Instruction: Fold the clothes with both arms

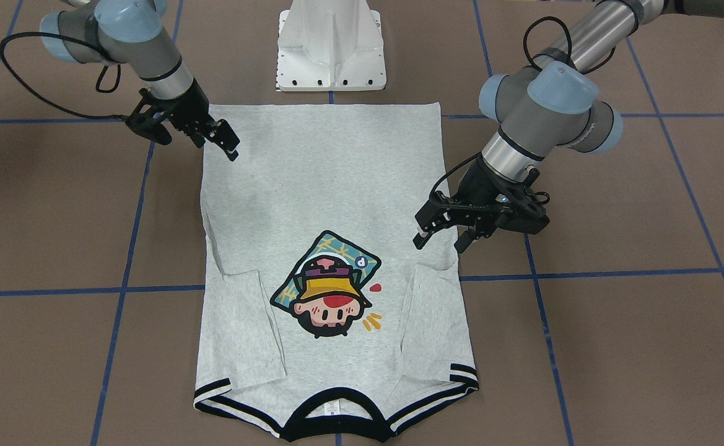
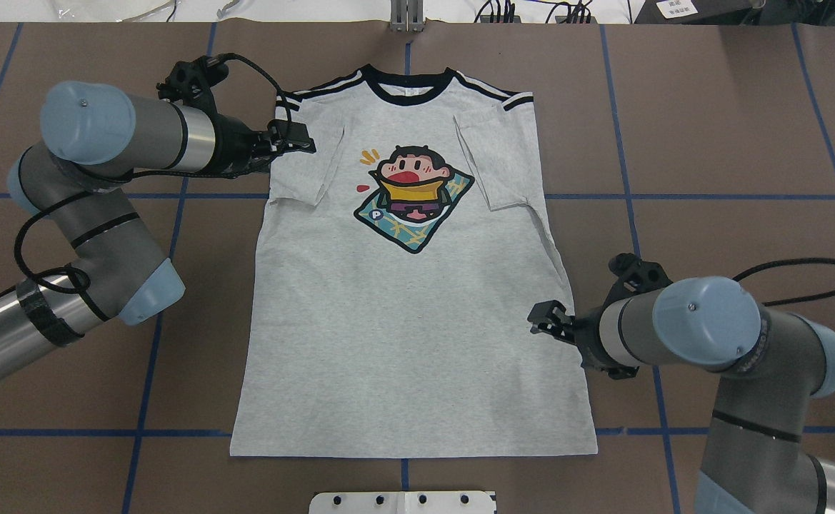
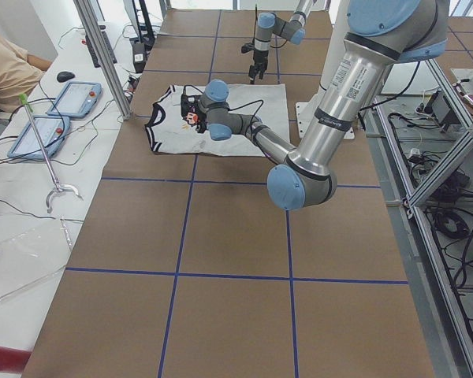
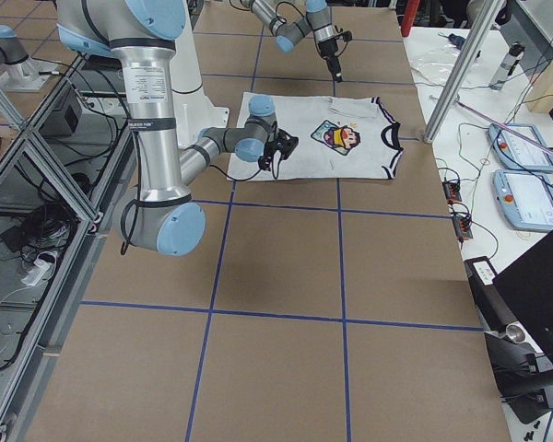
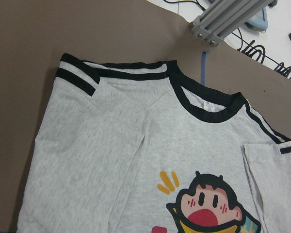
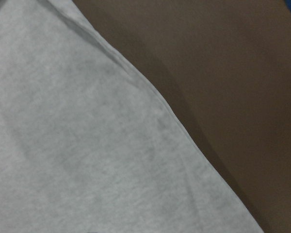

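From the front, a white pedestal base (image 1: 331, 49) stands just past the hem of the T-shirt (image 1: 331, 186). The shirt lies flat and print-up on the brown desk (image 1: 615, 341), with both sleeves folded inward. The left pincer (image 1: 441, 238) hangs over the shirt's side edge just above the sleeve fold, fingers clearly apart and holding nothing. The right pincer (image 1: 230, 145) is over the opposite edge near the hem. Its fingers look parted, though how far is hard to tell, and empty. Neither pincer touches the cloth.

Overhead, the black collar (image 2: 408, 89) points away from the robot. The left pincer is over the folded sleeve, and the right is at the side seam lower down.

From the left end, two control tablets (image 3: 75, 98) lie beside the desk, near a person's sleeve (image 3: 8, 67).

From the right end, the shirt lies between the two arms.

The left wrist view shows the collar and striped shoulder, with an aluminium post (image 5: 228, 19) beyond.

The right wrist view shows grey cloth edging onto bare desk.
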You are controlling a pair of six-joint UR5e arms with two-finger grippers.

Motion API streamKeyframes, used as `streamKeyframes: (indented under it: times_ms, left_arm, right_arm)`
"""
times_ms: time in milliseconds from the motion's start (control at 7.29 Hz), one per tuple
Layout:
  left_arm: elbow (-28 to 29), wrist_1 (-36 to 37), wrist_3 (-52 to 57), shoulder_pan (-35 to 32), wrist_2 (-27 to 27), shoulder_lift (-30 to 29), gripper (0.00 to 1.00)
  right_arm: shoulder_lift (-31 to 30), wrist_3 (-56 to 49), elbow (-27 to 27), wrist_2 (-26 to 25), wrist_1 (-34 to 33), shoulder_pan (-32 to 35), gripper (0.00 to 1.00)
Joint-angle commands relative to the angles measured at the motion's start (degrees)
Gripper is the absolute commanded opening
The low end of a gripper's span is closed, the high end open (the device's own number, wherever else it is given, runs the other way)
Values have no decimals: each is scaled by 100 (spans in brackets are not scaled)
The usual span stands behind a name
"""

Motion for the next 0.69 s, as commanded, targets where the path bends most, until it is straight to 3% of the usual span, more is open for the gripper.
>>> streamKeyframes:
  times_ms: [0, 274, 549]
  left_arm:
    - [11, 8, -1, 15, -15, 15, 100]
    - [11, 8, -1, 24, -15, 15, 100]
    - [11, 8, -1, 16, -6, 23, 100]
  right_arm:
    - [-39, 995, 451, -698, -916, -927, 96]
    - [-39, 1709, 523, -1226, -1436, -1492, 93]
    - [-170, 1950, 567, -1227, -1437, -1494, 88]
